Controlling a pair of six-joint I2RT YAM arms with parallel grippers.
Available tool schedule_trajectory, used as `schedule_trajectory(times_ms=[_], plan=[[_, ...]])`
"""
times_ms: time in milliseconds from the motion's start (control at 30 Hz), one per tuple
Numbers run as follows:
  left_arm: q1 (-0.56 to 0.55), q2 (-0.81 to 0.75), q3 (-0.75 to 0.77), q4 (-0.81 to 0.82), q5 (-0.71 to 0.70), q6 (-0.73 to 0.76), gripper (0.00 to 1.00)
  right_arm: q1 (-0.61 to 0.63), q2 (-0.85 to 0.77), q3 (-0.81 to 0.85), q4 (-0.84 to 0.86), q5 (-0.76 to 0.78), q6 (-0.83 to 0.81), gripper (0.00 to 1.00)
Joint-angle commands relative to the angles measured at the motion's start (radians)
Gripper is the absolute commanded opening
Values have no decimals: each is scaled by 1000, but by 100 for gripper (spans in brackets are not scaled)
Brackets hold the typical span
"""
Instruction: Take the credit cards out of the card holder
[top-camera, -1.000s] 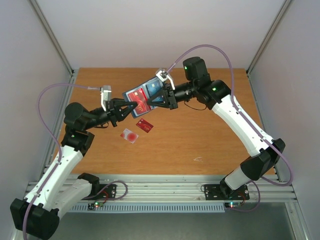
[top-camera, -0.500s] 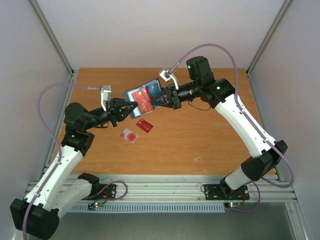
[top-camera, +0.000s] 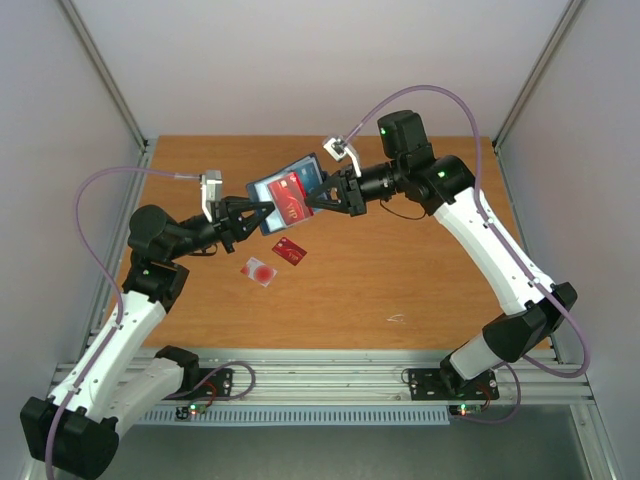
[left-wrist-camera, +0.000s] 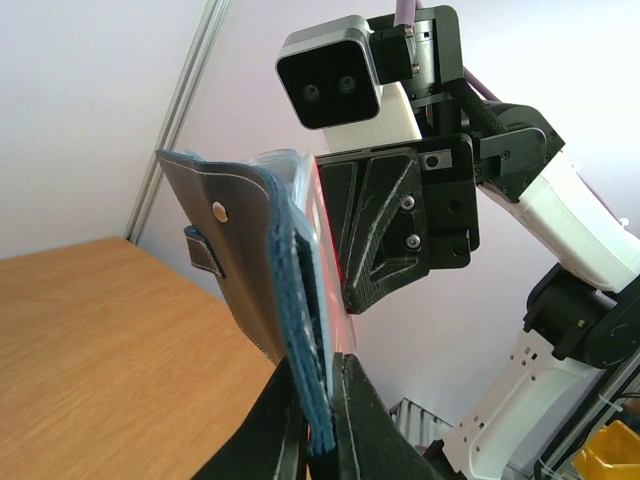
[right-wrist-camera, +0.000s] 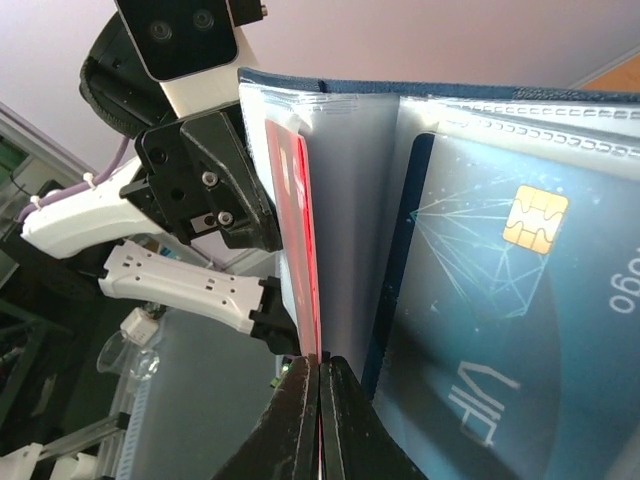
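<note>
The navy card holder (top-camera: 292, 190) hangs open in the air between both arms. My left gripper (top-camera: 268, 211) is shut on its lower edge; in the left wrist view the blue holder (left-wrist-camera: 245, 255) is clamped between those jaws (left-wrist-camera: 318, 372). My right gripper (top-camera: 309, 203) is shut on the edge of a red card (right-wrist-camera: 297, 230) standing in a clear pocket, its jaws (right-wrist-camera: 318, 364) pinching that card. A teal-blue card (right-wrist-camera: 480, 300) sits in the neighbouring pocket. A second red card (top-camera: 290, 251) and a pale card with a red circle (top-camera: 259, 271) lie on the table.
The wooden table (top-camera: 420, 270) has a small white scrap (top-camera: 397, 318) near its front. Grey walls with metal frame posts close in the sides and back. Both arm bases stand at the near edge.
The right arm's wrist has shifted a little to the right and turned. The holder stays between the two grippers, and the cards on the table have not moved.
</note>
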Motion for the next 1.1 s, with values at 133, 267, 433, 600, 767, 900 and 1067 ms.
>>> schedule_trajectory(times_ms=[133,267,433,600,767,900,1067], plan=[[2,-42,-17,-10,-120,14,0,-99,-35,8,-27,31,-30,1],[10,-49,-28,-24,-139,22,0,-174,-41,3,-64,40,-57,1],[24,-62,-44,-58,-194,32,0,-230,-27,15,-111,56,-87,1],[62,-93,-32,-208,-431,140,0,-263,37,67,-206,141,-148,1],[141,-113,-44,-289,-721,301,0,-208,290,202,-420,224,-195,1],[200,-136,-61,-300,-744,306,0,-128,440,266,-443,248,-226,1],[234,-143,-75,-299,-710,263,0,-55,710,487,-569,252,-278,1]])
